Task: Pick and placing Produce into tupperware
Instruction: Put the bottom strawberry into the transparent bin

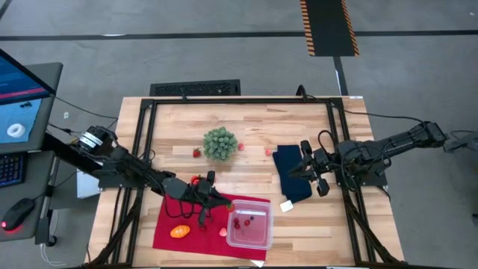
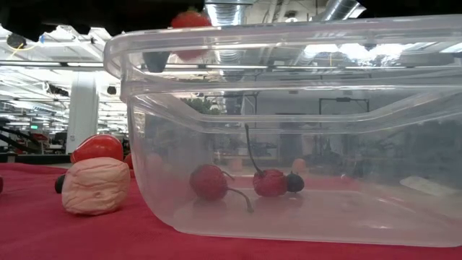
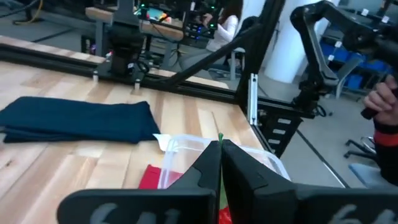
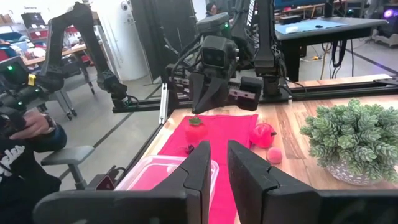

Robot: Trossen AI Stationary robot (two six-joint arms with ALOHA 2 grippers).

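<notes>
The clear tupperware stands on a red cloth near the table's front edge, with three red stemmed cherries on its floor. My left gripper reaches in from the left to the tupperware's far left corner and is shut on a red fruit. An orange oval and a pink lump lie on the cloth. My right gripper waits over the dark blue cloth, its fingers a narrow gap apart with nothing between them. My left gripper pinches the red fruit's green top between its two fingertips, coming from the table's left. The fruit hangs below the fingertips, clear of the cloth, beside and above the tupperware's left rim.
A green bushy ball stands mid-table with small red pieces beside it and a pink bit to its right. A red fruit and a pink ball sit at the red cloth's far edge. A person's sleeve shows beyond the table.
</notes>
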